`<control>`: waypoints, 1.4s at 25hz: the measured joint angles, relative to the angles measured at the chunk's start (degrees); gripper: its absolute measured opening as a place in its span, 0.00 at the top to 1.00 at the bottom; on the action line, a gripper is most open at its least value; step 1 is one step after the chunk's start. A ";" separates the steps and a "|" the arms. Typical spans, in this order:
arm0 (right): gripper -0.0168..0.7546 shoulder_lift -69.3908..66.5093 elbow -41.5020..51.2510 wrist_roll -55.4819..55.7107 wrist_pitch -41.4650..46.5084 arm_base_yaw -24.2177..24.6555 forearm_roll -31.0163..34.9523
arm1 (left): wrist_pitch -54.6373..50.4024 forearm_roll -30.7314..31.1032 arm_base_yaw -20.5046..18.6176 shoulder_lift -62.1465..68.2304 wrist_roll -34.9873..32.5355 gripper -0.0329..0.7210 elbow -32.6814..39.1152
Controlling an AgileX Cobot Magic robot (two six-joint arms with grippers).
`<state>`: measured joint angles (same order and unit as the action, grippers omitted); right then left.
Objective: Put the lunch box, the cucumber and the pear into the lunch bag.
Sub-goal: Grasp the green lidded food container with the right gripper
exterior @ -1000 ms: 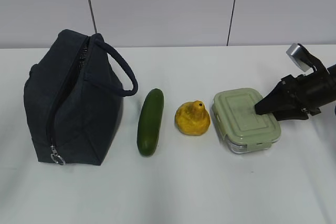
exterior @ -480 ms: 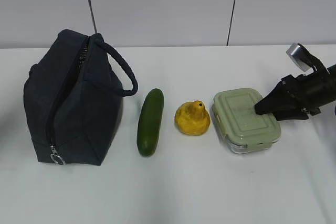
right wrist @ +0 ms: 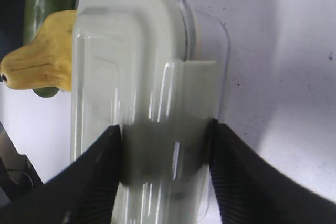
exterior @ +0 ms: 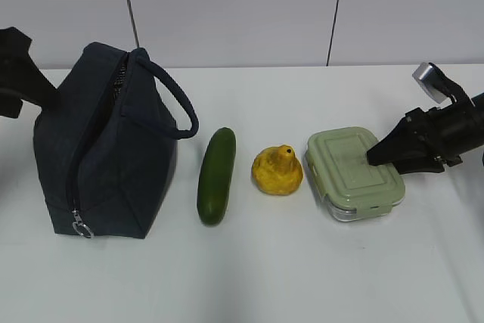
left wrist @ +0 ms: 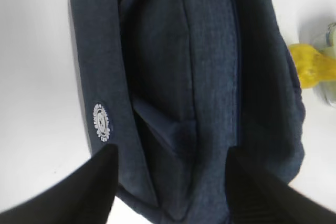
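My right gripper has its fingers on both sides of the lunch box's right edge, pinching just the rim. The box sits just right of the pear, far from the lunch bag. My left gripper hangs spread apart over the bag, holding nothing.

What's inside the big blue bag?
You can't tell. The bag looks only slightly open at the top, so just a strip of black mesh inside shows. The cucumber, pear and lunch box all sit outside on the table beside it.
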<state>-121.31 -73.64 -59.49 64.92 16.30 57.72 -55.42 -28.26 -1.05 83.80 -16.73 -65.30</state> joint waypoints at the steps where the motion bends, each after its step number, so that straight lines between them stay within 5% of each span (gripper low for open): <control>1: 0.46 0.00 0.00 0.00 0.00 0.00 0.00 | -0.96 -0.06 0.00 1.09 -0.17 0.44 -0.69; 21: 0.46 0.00 0.00 -0.09 0.00 0.00 0.00 | -2.13 -0.83 2.69 6.08 -1.38 0.66 -1.31; 27: 0.46 0.00 0.00 -0.14 0.00 0.00 0.00 | -1.91 -0.77 2.99 6.18 -1.43 0.91 -1.31; 35: 0.46 0.00 0.00 -0.14 0.34 0.00 0.00 | -2.14 -1.31 3.01 5.46 -1.43 0.95 -3.51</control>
<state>-121.31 -73.64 -59.64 65.25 16.30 57.72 -57.57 -29.58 1.96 89.26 -18.16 -68.81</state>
